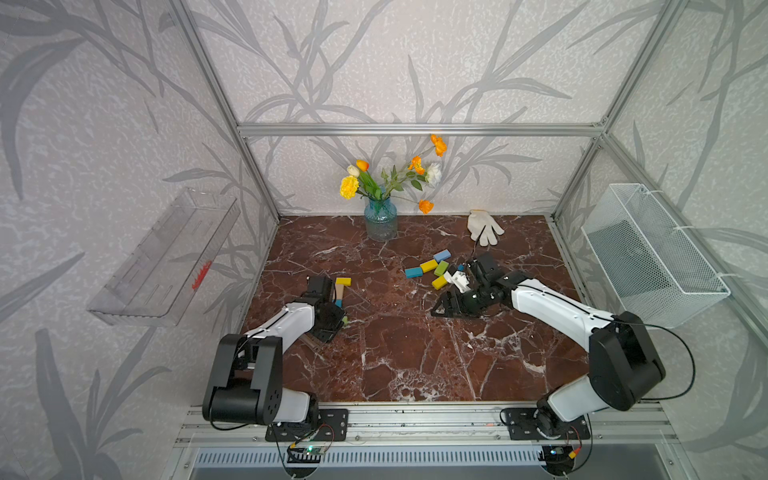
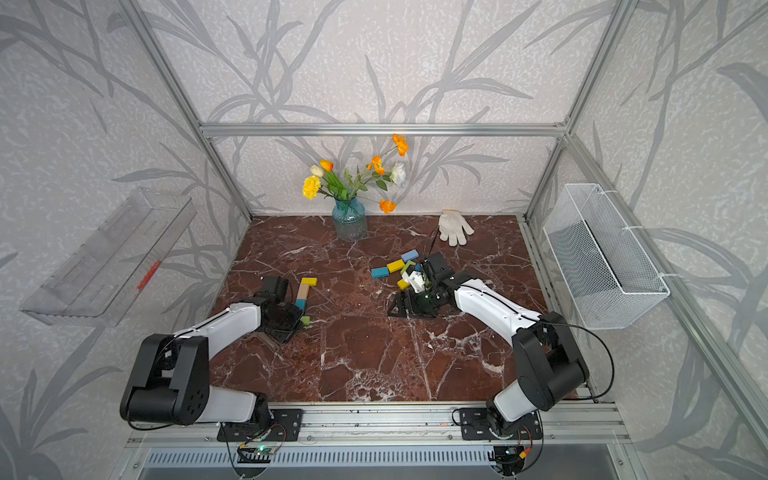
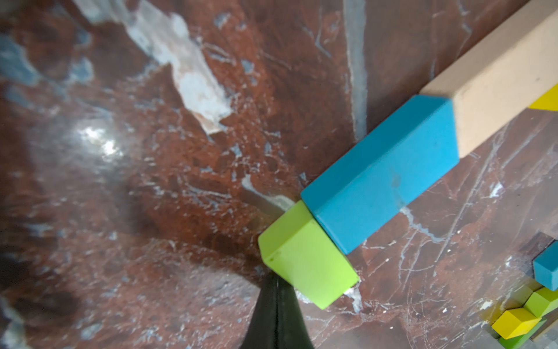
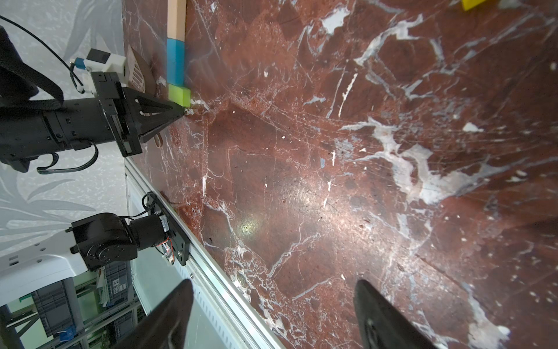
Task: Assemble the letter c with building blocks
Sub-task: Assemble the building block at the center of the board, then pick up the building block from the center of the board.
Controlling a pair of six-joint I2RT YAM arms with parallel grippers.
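Red-brown stone desk with white cracks, seen from above. Left of the middle in both top views, part of the letter c: yellow block on top, sticking out to the right, then tan block and blue block end to end going down the picture, then green block at the bottom end, only a small bit of it showing from above. In the left wrist view, green touching blue and blue touching tan. Left fingers squeezed tight together, holding nothing, tips right at the corner of the green block. Right of the middle in both top views, a loose bunch of building blocks lying flat: light blue, yellow, green, teal and one more yellow, close together, some touching. Right fingers spread wide apart with only bare desk between them, just below that bunch in both top views. Near the upper edge of the desk, a blue glass vase of flowers and a white glove, well apart from the blocks.
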